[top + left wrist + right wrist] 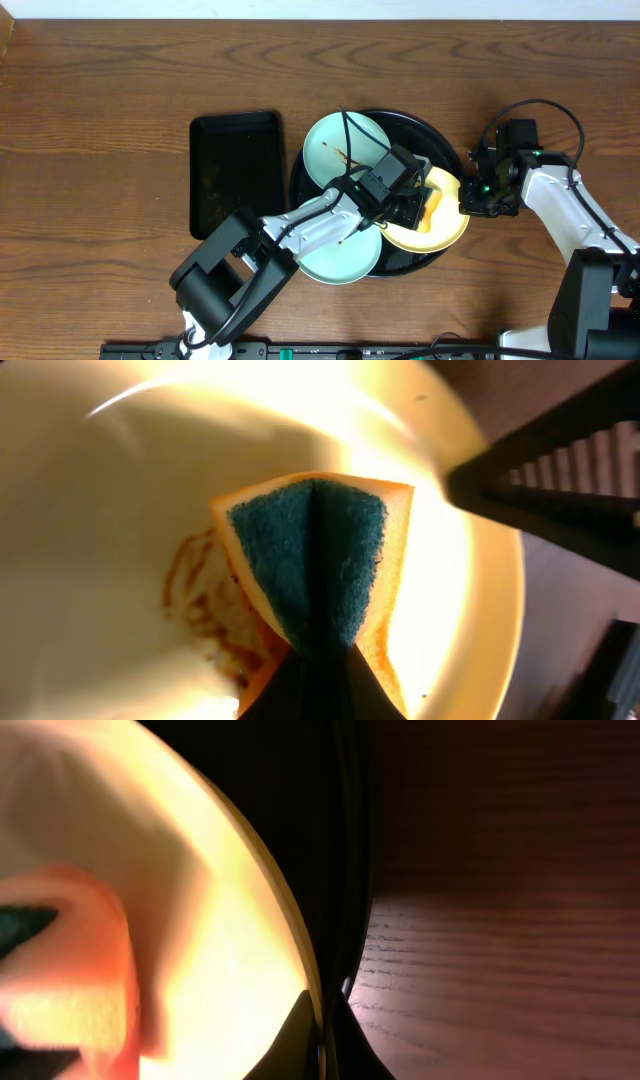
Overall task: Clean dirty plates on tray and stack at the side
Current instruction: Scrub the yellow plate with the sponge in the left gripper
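The pale yellow plate [445,228] rests tilted on the right rim of the round black tray [430,135]. My right gripper [466,200] is shut on its right rim [300,970]. My left gripper [412,208] is shut on an orange sponge with a blue-green scrub face [315,560] and presses it onto the yellow plate [120,490], beside brown sauce smears [200,605]. The sponge also shows in the right wrist view [70,980]. Two mint-blue plates lie on the tray: one at the back left [335,150] with a brown smear, one at the front [340,262], partly under my left arm.
A smaller rectangular black tray [236,170] lies left of the round tray. The rest of the wooden table [100,150] is bare wood. The table's front edge runs along the bottom of the overhead view.
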Available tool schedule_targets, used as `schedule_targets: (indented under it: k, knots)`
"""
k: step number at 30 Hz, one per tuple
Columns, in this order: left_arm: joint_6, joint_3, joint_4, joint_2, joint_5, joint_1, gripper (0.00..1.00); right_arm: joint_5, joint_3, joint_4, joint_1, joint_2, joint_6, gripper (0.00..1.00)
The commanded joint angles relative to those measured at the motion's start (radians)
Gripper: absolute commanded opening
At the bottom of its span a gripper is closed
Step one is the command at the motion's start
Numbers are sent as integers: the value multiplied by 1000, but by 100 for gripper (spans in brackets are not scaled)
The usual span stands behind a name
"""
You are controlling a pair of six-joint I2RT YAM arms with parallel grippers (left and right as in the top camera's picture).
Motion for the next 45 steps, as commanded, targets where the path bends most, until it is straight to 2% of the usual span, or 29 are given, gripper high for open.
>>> schedule_targets:
  k: [1, 14, 20, 27, 33, 45]
  knots:
    - [-8, 19, -10, 21, -52, 16, 8, -11, 3, -1, 13, 9, 5, 1]
    - [-9, 20, -63, 22, -122, 48, 8, -11, 3, -3, 13, 9, 5, 1]
    - [-9, 48, -62, -30, -18, 43, 7, -11, 3, -3, 13, 9, 2, 1]
    - [-35, 50, -45, -47, -6, -16, 8, -10, 3, -2, 13, 9, 2, 1]
    - [-35, 50, 35, -43, -6, -62, 8, -10, 3, -5, 13, 9, 2, 1]
    - [0, 50, 38, 34, -68, -26, 7, -11, 3, -14, 13, 9, 2, 1]
